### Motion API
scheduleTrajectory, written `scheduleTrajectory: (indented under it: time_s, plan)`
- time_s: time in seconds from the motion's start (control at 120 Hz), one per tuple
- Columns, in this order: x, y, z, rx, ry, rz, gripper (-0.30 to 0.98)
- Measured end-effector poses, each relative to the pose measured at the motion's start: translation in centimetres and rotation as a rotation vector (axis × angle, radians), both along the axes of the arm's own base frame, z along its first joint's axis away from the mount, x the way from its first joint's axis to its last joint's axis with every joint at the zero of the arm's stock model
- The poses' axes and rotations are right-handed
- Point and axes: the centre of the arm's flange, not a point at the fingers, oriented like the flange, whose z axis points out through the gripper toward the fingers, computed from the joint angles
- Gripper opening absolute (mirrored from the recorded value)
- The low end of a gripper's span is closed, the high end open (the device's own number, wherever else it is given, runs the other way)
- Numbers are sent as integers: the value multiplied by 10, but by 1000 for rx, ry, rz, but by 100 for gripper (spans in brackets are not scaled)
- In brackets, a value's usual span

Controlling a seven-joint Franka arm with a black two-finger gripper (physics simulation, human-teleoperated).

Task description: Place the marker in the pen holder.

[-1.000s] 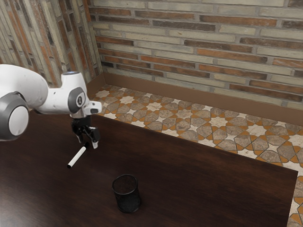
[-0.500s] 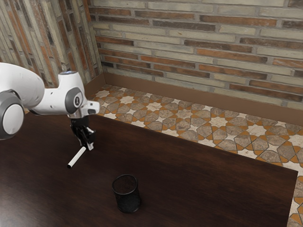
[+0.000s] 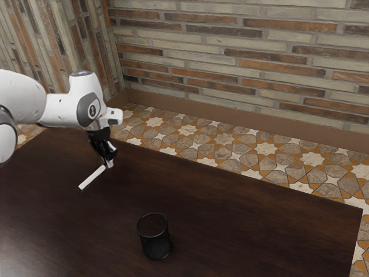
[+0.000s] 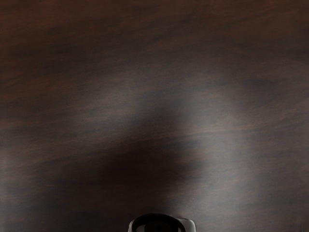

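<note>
Marker [image 3: 92, 178]: located at the gripper [image 3: 109, 164], above or at the table [image 3: 230, 219], toward the far edge in the exterior view. Body white, free tip dark. The gripper is clamped on the marker near one end; most of the length projects from the grip.

Orientation: long axis oblique, neither upright nor level in the exterior view. From the grip, the axis runs down toward the exterior view's left, with the dark tip directed that way, away from the pen holder [image 3: 154, 236]. Contact between this tip and the table cannot be determined. In the wrist view, a dark round end with pale material beside it appears at the lower edge, over the wood grain.

Pen holder: black, cylindrical, upright on the table, open rim uppermost. It stands well apart from the marker, nearer the exterior view's lower edge.

Arm [image 3: 60, 109]: white, entering from the exterior view's left, with the gripper pointing downward. Beyond the table are a patterned tile floor [image 3: 225, 144] and a brick wall [image 3: 230, 52].
</note>
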Motion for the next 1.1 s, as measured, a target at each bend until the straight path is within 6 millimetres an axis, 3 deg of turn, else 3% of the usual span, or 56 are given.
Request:
scheduleTrajectory:
  time_s: [0.1,0.217,0.35,0.475,0.592,0.692,0.783,1.1]
  plan:
    - [2,-24,42,5,-61,-31,-10]
    - [-2,-70,93,-2,-131,-90,-10]
    - [-19,-108,132,-22,-179,-134,-10]
    - [-28,-168,156,-53,-213,-213,-10]
    - [-34,-230,161,-106,-218,-279,-10]
    - [-41,-259,156,-167,-204,-279,-10]
    - [-50,-270,145,-227,-178,-248,-10]
    - [-87,-281,118,-356,-104,-140,-10]
